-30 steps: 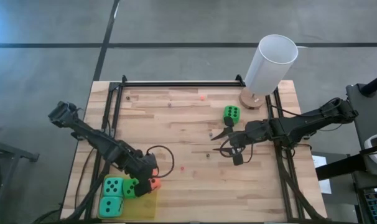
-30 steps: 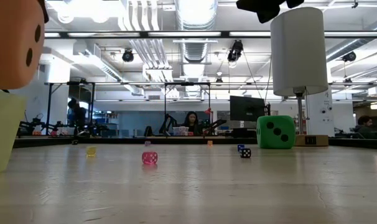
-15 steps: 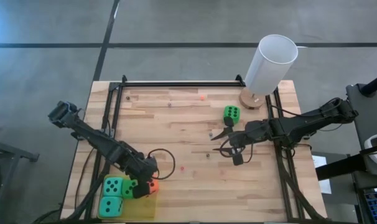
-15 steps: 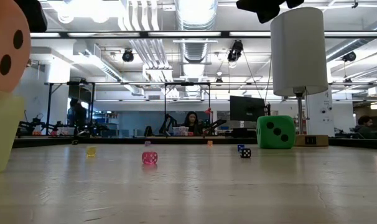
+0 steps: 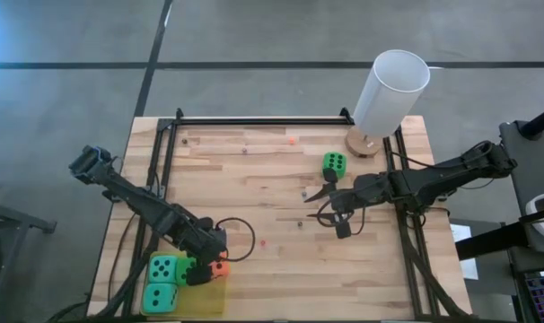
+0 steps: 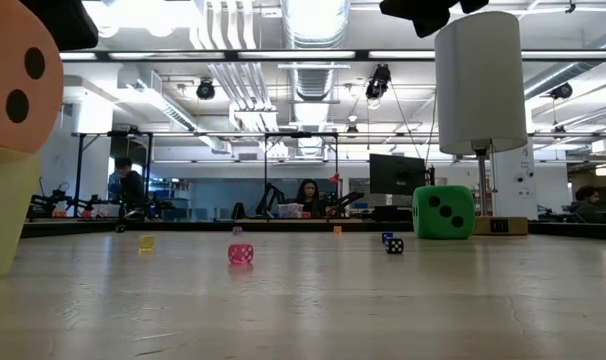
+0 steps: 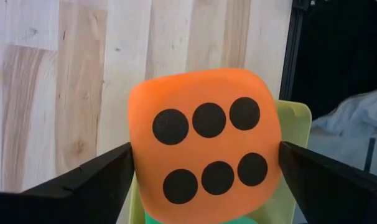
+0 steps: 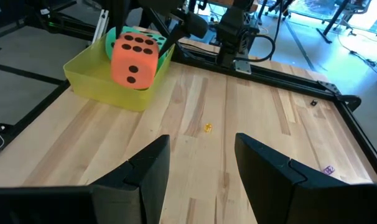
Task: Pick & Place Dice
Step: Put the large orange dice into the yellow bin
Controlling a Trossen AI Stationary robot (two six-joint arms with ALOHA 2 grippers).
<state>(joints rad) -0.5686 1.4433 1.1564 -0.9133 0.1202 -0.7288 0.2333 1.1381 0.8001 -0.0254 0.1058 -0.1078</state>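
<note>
An orange-red die [image 7: 204,143] sits between the fingers of my left gripper [image 5: 209,269], over the right end of a yellow tray [image 5: 214,296] at the table's near left. Its six-pip face looks up at the wrist. The right wrist view shows the same die [image 8: 134,59] tilted above the tray's rim [image 8: 95,87]. Inside the tray lie two teal dice [image 5: 164,266] [image 5: 160,298] and a green die [image 5: 186,269]. Another green die [image 5: 334,164] rests on the wood at the far right. My right gripper [image 5: 324,205] hovers open near it, touching nothing. My left gripper pinches the orange-red die by two opposite side faces [image 7: 134,163], one finger on each. The fingers [image 7: 83,183] slant down from above. The die is tilted over the tray's right end; I cannot tell whether its underside touches the rim.
A tall white cylinder [image 5: 390,94] stands on a round base at the far right corner. Tiny coloured dice [image 6: 240,253] are scattered over the middle of the wood. Black rails [image 5: 263,120] frame the tabletop. People sit in the room beyond the table.
My left gripper has rolled about the line it points along, staying over the tray. The orange-red die has turned with it, so a different spread of pips now faces the low camera.
</note>
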